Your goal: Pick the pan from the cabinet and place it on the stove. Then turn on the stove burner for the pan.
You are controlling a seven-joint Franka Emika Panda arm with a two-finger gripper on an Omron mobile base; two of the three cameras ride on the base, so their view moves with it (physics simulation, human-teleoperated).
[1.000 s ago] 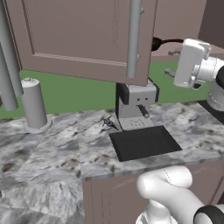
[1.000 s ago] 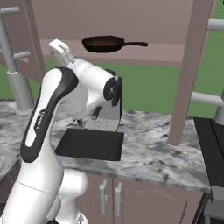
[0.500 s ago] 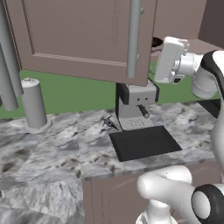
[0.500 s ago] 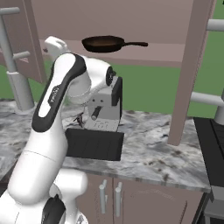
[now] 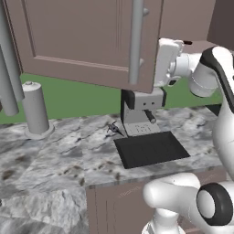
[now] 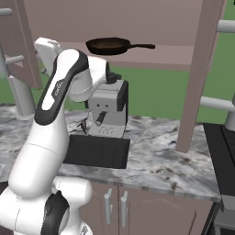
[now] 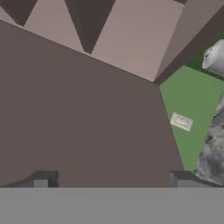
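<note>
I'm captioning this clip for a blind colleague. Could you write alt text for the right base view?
A dark pan sits on the shelf of an open cabinet, handle pointing right, while the white robot arm bends up at left. Below it, a coffee machine and a black mat rest on the marble counter.

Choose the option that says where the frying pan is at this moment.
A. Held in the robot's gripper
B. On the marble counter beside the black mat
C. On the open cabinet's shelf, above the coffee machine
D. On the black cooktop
C. In the right base view the pan lies on the cabinet shelf, above the coffee machine.
</note>
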